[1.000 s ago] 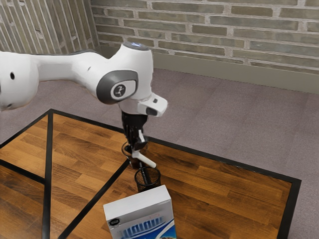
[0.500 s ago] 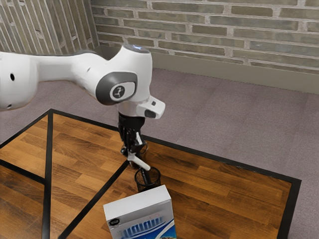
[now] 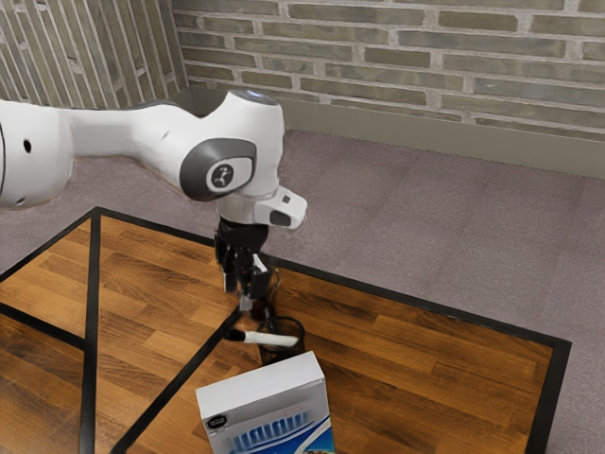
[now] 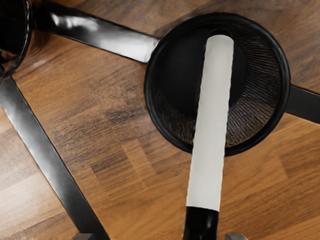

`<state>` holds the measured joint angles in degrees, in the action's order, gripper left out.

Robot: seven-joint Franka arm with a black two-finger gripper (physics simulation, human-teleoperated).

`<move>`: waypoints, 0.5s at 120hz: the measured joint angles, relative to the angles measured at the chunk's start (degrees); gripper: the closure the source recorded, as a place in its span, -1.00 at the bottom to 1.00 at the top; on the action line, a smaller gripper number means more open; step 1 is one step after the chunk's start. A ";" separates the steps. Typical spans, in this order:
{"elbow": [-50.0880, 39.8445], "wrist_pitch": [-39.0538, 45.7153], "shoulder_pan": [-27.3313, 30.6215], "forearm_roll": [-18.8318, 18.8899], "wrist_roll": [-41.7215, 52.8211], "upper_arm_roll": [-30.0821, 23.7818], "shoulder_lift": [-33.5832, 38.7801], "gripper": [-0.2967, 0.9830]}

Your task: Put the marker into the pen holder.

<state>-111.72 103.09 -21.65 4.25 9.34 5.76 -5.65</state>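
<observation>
The gripper [image 3: 247, 299] hangs above and to the exterior view's left of the pen holder, open; in the wrist view the gripper [image 4: 162, 237] has its tips well apart at the lower edge. Below it, clear of the fingers, the white marker [image 3: 271, 339] with a black cap lies nearly level. Its white end is over the black mesh pen holder [image 3: 283, 357] and its cap juts out past the rim. In the wrist view the marker [image 4: 211, 125] crosses above the opening of the pen holder [image 4: 285, 85]. Whether it rests on the rim, I cannot tell.
A second dark round container [image 4: 28, 35] stands near the pen holder, partly behind the gripper in the exterior view. A white and blue box [image 3: 262, 386] stands close in front of the pen holder. Black strips cross the wooden table [image 3: 416, 350].
My gripper has let go of the marker and shifted toward the exterior view's left. The marker has dropped from a slant at the fingers to nearly level over the pen holder.
</observation>
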 joint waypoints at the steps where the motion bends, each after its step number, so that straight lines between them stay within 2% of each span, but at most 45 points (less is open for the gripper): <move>1: 0.50 -0.21 0.08 0.01 0.03 0.32 0.26 0.05; 12: 5.24 -2.80 2.56 0.08 0.43 2.03 2.23 -0.16; 25: 7.90 -5.19 4.62 0.08 0.81 2.35 3.39 -0.31; 36: 21.01 -7.61 2.05 0.19 0.77 6.14 5.98 -0.39; 42: 25.78 -11.29 5.95 1.71 -0.26 2.95 6.63 -0.42; 50: 22.52 -13.90 11.07 2.71 -1.45 -0.61 6.75 -0.45; 60: 21.33 -15.40 14.81 1.79 -2.30 -1.71 6.41 -0.48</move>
<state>-90.38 87.69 -6.84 6.04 7.04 4.05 0.76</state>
